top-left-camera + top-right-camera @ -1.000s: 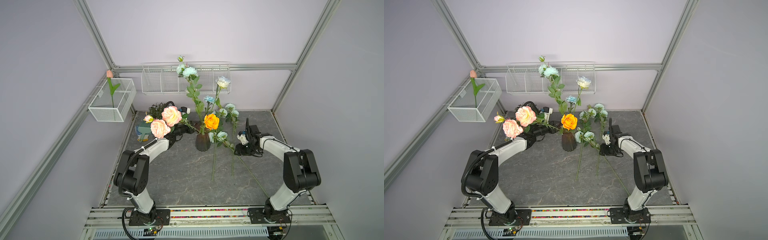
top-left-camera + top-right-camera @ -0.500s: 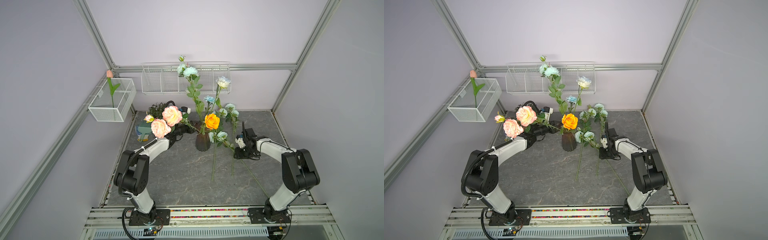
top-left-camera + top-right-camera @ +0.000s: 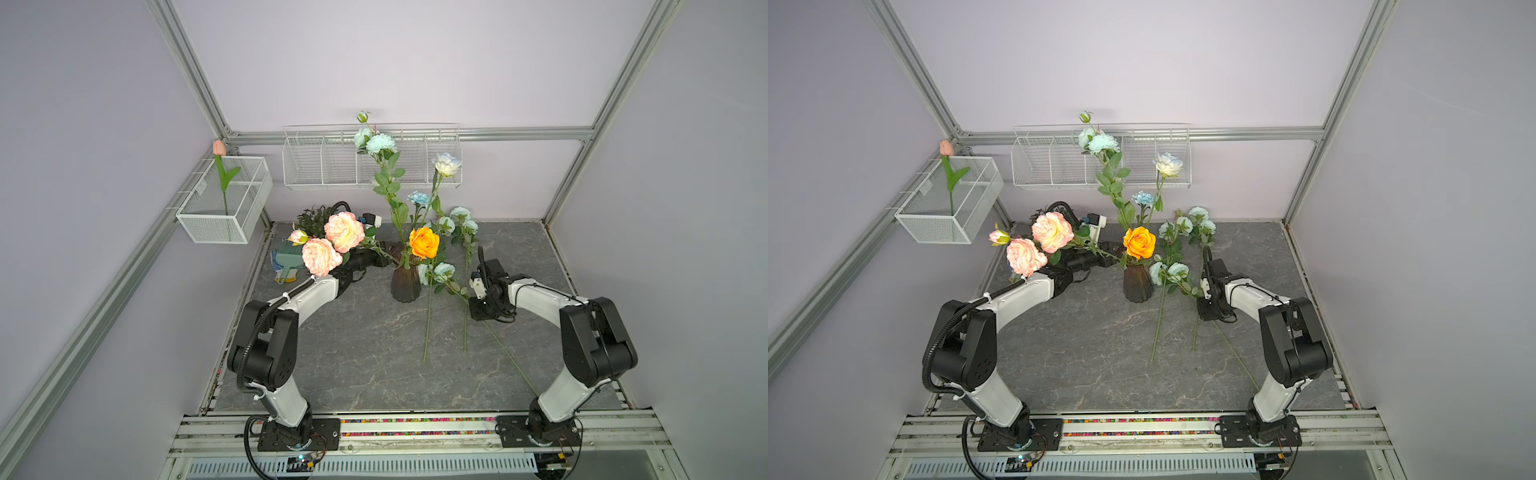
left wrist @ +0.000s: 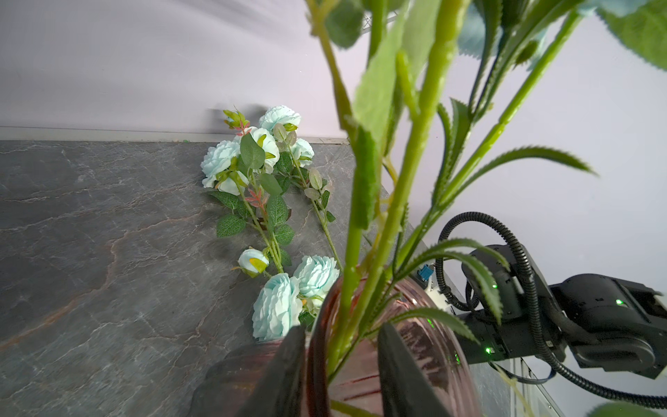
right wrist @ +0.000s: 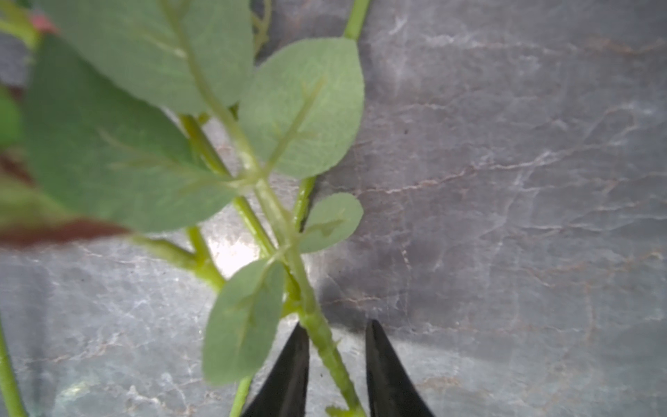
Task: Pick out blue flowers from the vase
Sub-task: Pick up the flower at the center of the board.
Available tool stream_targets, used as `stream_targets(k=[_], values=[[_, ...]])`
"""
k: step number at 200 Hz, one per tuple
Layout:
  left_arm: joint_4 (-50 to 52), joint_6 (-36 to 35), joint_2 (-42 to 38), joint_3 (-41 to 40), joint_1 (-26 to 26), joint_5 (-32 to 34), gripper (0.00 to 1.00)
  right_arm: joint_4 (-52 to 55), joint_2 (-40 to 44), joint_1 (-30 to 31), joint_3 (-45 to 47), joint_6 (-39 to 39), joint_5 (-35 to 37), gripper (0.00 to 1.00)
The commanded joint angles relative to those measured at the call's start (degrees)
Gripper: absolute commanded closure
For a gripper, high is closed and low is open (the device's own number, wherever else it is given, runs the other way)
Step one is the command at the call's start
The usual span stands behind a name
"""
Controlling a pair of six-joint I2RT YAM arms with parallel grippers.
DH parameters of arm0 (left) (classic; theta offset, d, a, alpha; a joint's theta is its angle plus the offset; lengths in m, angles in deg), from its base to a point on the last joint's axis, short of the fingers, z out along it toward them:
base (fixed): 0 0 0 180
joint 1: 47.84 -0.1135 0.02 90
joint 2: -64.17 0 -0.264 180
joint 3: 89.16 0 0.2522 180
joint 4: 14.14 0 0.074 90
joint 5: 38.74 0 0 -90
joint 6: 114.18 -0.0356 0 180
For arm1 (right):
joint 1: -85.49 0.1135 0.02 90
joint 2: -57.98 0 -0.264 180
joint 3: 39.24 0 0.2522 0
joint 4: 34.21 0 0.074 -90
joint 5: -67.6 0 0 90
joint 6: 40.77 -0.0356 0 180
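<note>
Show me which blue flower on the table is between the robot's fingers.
The slanted stem, straddled by the right gripper; the other two lie beside it, untouched.

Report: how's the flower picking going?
Left jaws shut on vase. Right jaws open astride blue-flower stem on table. More blue flowers in vase beside orange rose.

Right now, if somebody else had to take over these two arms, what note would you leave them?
Left hand: shut on the vase.
Right hand: open, fingers either side of a blue-flower stem lying on the table, not yet clamped.
Done: three blue stems lie on the table on the right arm's side of the vase.
Left: blue blooms still stand in the vase beside the orange rose; those need pulling out too.
</note>
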Motion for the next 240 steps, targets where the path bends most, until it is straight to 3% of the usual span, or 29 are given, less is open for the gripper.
stream_targets(k=[1, 73, 124, 190, 240], values=[[5.4, -1.5, 1.0, 0.1, 0.1, 1.3, 0.64, -1.1, 0.7, 0.9, 1.3, -0.7, 1.3, 0.77], [5.8, -1.9, 0.3, -0.4, 0.1, 1.6, 0.64, -2.9, -1.6, 1.2, 0.9, -1.7, 2.6, 0.93], [6.1, -2.1, -0.1, -0.5, 0.1, 2.1, 0.64, -1.9, 3.1, 1.3, -0.1, 1.0, 0.0, 0.93], [5.6, -1.7, 0.0, -0.5, 0.2, 2.0, 0.64, 4.1, 16.5, 1.0, -4.1, 3.6, 0.6, 0.93], [5.3, -1.6, -0.3, -0.7, 0.1, 1.9, 0.64, 5.1, 18.2, -4.3, -8.2, 2.2, 0.8, 0.93]])
